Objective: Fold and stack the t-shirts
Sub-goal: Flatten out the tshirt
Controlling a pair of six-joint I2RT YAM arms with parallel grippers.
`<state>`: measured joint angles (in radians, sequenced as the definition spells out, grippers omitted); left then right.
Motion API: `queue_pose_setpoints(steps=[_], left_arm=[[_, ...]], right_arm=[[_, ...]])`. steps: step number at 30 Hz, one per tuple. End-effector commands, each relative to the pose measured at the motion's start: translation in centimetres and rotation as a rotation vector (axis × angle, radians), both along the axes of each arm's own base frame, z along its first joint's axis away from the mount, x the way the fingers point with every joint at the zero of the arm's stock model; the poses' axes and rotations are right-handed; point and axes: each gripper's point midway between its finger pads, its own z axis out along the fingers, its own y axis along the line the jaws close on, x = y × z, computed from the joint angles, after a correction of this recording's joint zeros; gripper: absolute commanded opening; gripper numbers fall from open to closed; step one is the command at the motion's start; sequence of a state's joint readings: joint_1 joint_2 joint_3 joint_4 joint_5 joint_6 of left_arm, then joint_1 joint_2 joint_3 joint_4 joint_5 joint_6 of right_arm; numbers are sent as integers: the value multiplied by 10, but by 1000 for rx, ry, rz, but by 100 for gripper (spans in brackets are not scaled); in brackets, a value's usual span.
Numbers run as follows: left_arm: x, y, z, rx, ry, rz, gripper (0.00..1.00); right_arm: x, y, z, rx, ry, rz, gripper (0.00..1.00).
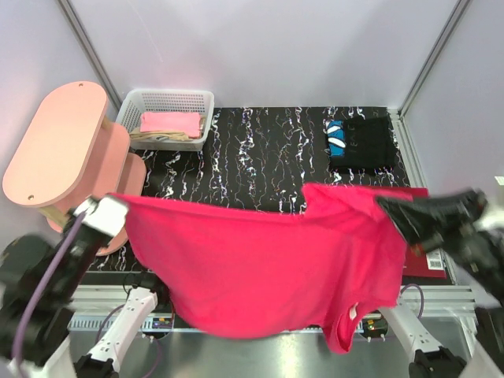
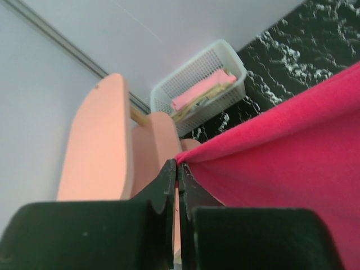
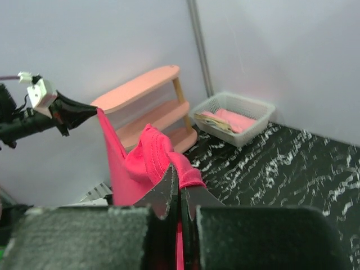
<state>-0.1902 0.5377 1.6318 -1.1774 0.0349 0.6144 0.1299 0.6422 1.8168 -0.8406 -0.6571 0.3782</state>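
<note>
- The red t-shirt (image 1: 260, 268) hangs stretched between both arms, hiding the near part of the table (image 1: 260, 157); the right claw (image 1: 383, 205) is blurred
- The white basket (image 1: 169, 99) holds a folded pink t-shirt (image 1: 169, 122) over a beige one (image 1: 153, 136)
- Both arms are raised; the left claw (image 1: 116, 198) pinches 1 corner of the shirt, the right claw the opposite edge, jaws pressed together on cloth

Four t-shirts: one crimson t-shirt (image 1: 260, 268), one black t-shirt (image 1: 366, 143), one pink t-shirt (image 1: 169, 123), one beige t-shirt (image 1: 151, 136). One white basket (image 1: 165, 96), one pink three-tier shelf (image 1: 55, 142), one flat dark-red rectangle (image 1: 425, 266), one desk (image 1: 268, 157). Two grippers: left gripper (image 1: 116, 201), right gripper (image 1: 386, 207)
</note>
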Motion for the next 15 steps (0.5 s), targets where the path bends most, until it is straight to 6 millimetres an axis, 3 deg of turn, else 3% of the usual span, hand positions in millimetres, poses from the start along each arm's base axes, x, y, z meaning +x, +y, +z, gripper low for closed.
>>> queue_pose_setpoints(steps=[1, 2, 3, 4, 5, 6, 7, 9, 10, 11, 12, 13, 14, 15], left_arm=[[77, -6, -36, 92, 75, 28, 0], [94, -3, -49, 116, 109, 57, 0], [114, -5, -83, 151, 185, 54, 0], [132, -6, -86, 173, 161, 60, 0], [153, -7, -107, 203, 220, 64, 0], [168, -8, -140, 233, 291, 63, 0], [186, -9, -146, 255, 281, 69, 0], [220, -7, -196, 322, 407, 89, 0], [237, -6, -200, 343, 398, 106, 0], [256, -3, -232, 385, 486, 125, 0], [270, -2, -233, 399, 492, 138, 0], [282, -1, -239, 412, 507, 148, 0], [295, 1, -263, 441, 575, 154, 0], [309, 0, -258, 445, 565, 165, 0]], right_arm=[[123, -9, -41, -17, 277, -176, 0], [147, -11, -61, -32, 338, -208, 0], [164, -12, -68, -35, 350, -232, 0], [191, -14, -86, -52, 407, -267, 0], [211, -14, -111, -69, 470, -283, 0], [227, -14, -119, -70, 478, -294, 0], [251, -11, -152, -88, 564, -299, 0], [278, -8, -174, -94, 593, -303, 0], [296, -7, -204, -111, 666, -308, 0], [305, -6, -215, -119, 691, -309, 0], [316, -6, -223, -120, 698, -314, 0], [330, -4, -243, -133, 745, -314, 0], [337, -3, -252, -136, 765, -311, 0], [344, -2, -256, -133, 769, -305, 0]])
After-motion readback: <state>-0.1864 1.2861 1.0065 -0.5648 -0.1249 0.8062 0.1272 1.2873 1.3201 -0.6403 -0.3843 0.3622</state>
